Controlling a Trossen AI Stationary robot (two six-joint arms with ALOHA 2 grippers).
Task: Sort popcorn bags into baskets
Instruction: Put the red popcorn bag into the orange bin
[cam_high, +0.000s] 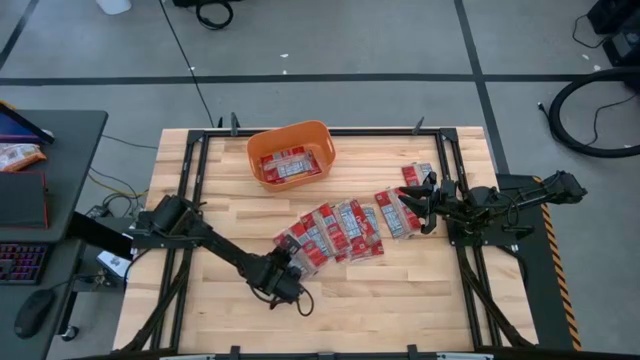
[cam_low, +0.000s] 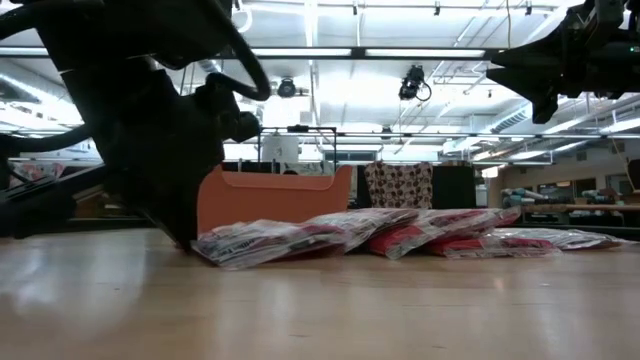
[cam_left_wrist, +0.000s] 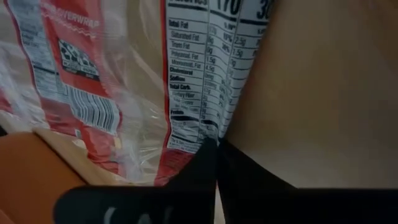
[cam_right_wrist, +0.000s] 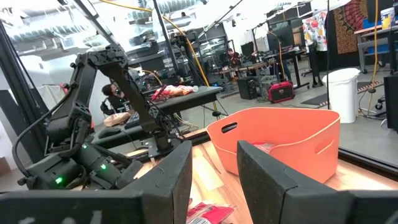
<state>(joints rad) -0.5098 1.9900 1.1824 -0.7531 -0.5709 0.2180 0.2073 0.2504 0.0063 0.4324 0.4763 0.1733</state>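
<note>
Several red and white popcorn bags (cam_high: 345, 225) lie overlapping in a slanted row across the middle of the table, also seen in the low view (cam_low: 400, 232). The orange basket (cam_high: 262, 140) stands at the far side with a few packets inside (cam_high: 292, 165). My left gripper (cam_high: 288, 276) is low at the near left end of the row, shut on the endmost bag (cam_high: 300, 255). My right gripper (cam_high: 425, 200) hovers open above the right end of the row, its fingers (cam_right_wrist: 214, 180) pointing toward the basket (cam_right_wrist: 280, 134). My left gripper pinches the endmost bag by the edge of its white nutrition panel (cam_left_wrist: 202, 127) between its two shut fingers (cam_left_wrist: 186, 180). It comes in low from the near left side. The bag still lies flat on the table (cam_low: 250, 245).
A black side desk (cam_high: 50, 180) with a keyboard and mouse stands left of the table. Dark frame rails (cam_high: 190, 160) run along the table's left, right and far edges. Bare wood (cam_high: 400, 295) lies open along the near side. The room behind shows benches and another robot arm (cam_right_wrist: 93, 93).
</note>
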